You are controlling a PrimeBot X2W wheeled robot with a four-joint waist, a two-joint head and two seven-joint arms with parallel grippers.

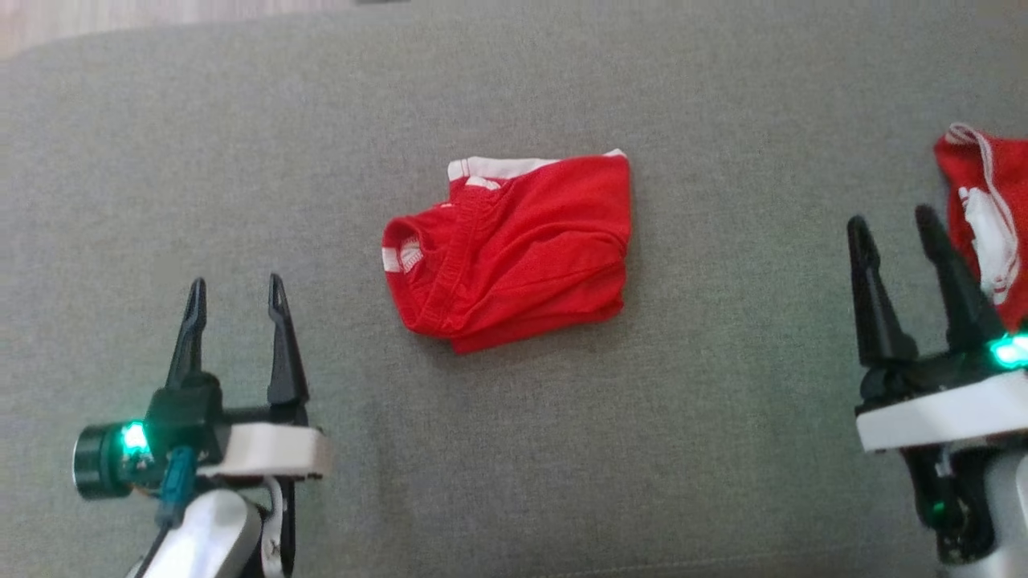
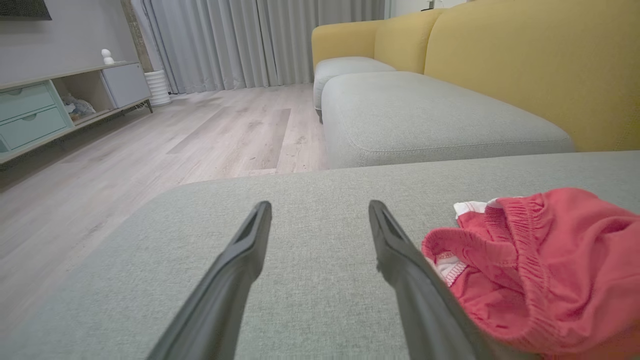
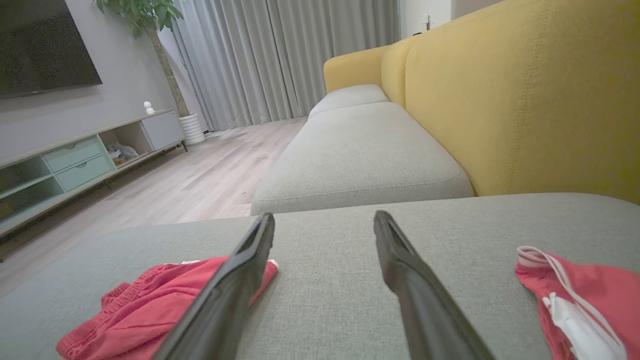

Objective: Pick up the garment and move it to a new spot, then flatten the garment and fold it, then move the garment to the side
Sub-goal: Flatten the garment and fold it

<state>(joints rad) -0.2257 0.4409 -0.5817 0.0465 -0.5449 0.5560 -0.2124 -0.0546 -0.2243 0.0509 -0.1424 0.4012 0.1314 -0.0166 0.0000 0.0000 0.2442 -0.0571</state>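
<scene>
On the cushion [image 1: 241,120], garment [image 1: 514,249] at centre, second garment [image 1: 968,170] far right.

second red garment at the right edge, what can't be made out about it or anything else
- Second red garment: cut by the right edge in the head view and the right wrist view; full shape unknown.
- Middle red garment: lower layers hidden under its top layer; the left wrist view cuts it at the right edge.
- Small white object on the cabinet: too small to identify.
</scene>
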